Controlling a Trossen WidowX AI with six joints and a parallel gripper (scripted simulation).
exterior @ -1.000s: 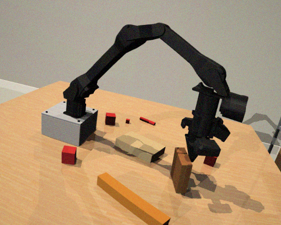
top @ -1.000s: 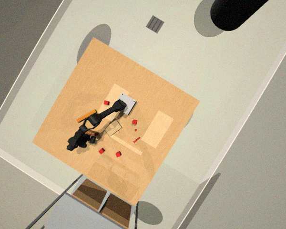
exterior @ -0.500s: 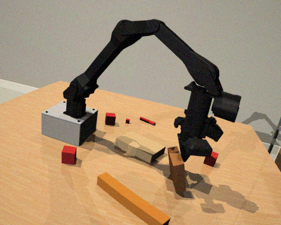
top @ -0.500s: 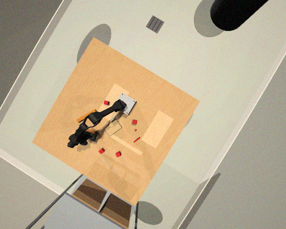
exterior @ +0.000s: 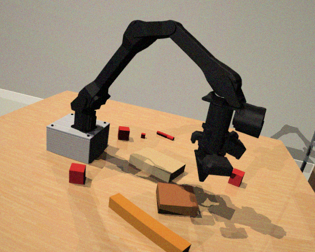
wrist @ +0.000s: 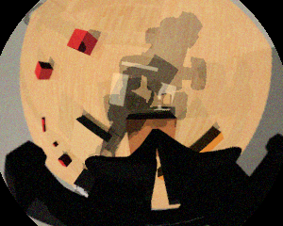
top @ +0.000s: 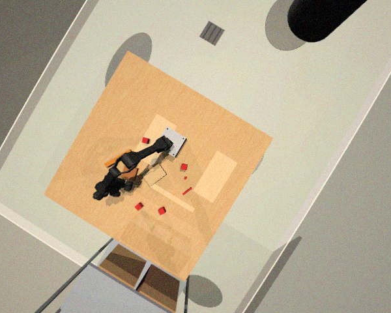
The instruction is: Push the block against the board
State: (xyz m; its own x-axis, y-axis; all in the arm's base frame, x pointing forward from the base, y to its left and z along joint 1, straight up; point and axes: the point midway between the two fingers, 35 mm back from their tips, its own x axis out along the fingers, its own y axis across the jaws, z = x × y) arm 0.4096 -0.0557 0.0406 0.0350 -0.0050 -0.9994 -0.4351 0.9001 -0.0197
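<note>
So the square block (exterior: 176,198) is lying flat on the wooden surface (exterior: 38,206), brown face up, a bit tilted relative to the board (exterior: 148,223). The board is the long orange bar just beside it toward the front, near but not touching as far as I can see. The hand (exterior: 206,177) hangs just behind the block's far corner, fingers pressed together with nothing in them. A small red cube (exterior: 235,177) sits right by the hand, and a pale tan slab (exterior: 157,164) lies farther back.

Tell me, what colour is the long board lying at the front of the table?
Orange-yellow; the board shows best in the exterior view.
</note>
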